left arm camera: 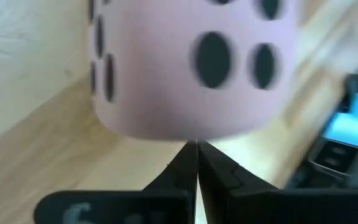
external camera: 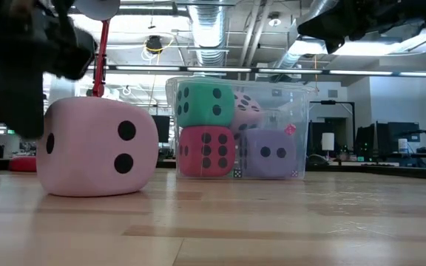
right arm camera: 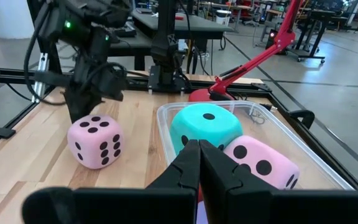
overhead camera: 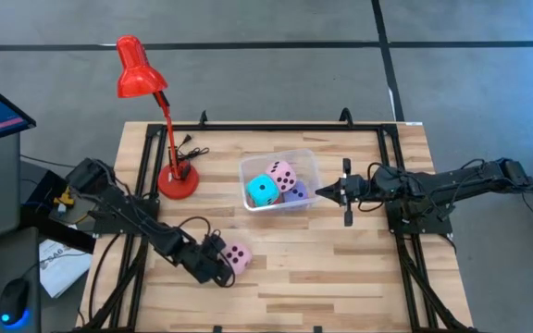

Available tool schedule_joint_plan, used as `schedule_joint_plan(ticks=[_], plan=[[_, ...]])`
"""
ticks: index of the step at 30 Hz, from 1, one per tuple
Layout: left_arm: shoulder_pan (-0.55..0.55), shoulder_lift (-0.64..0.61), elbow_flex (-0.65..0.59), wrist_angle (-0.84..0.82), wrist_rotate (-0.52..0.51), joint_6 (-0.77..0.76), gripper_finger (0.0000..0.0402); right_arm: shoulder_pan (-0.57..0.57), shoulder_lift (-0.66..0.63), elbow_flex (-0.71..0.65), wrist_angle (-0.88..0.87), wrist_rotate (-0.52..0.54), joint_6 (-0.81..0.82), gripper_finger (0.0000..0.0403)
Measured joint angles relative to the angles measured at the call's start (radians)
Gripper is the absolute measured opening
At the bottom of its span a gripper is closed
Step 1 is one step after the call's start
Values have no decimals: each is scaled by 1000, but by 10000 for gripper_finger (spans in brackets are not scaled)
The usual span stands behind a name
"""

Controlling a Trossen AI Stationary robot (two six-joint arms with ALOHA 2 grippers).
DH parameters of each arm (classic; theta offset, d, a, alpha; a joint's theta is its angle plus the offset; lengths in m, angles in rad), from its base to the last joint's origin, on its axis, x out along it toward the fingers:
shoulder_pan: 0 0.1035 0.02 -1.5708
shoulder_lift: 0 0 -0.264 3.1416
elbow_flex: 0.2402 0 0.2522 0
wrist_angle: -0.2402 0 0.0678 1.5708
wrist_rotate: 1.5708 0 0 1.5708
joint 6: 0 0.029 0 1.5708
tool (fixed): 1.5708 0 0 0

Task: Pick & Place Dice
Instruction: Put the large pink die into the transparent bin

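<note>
- Pink die point(external camera: 96, 148) sits on the table point(overhead camera: 340, 268) outside the clear bin point(overhead camera: 305, 166), touching my left gripper point(overhead camera: 218, 268), fingers pressed together.
- Cyan die point(overhead camera: 263, 191), second pink die point(overhead camera: 282, 175), lavender die point(overhead camera: 296, 192) and red die point(external camera: 206, 151) fill that bin.
- Beside the bin, my right gripper point(overhead camera: 326, 193) hangs, fingers together, empty.

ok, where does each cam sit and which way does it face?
High: overhead, straight down; both arms, table, clear bin.
Low: table height, looking across; pink die before the bin, arms above.
Left wrist: over the shut left gripper, right at the pink die.
Right wrist: over the shut right gripper, facing the bin, the cyan die.
All four show that loose pink die.
</note>
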Motion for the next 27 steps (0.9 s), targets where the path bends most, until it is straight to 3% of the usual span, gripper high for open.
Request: schedule_joint_plan(ticks=[5,8,14,18,27], plan=[[2,-102,0,-26,-13,0,0,0,0,0,0,0,0,0],[2,-166,0,-33,-96,16,0,0,0,0,0,0,0,0],[2,-219,0,197,-301,286,0,0,0,0,0,0,0,0],[0,-186,33,336,-349,512,0,0,0,0,-2,0,-1,0],[0,0,242,254,-360,640,0,0,0,0,-3,0,-2,0]])
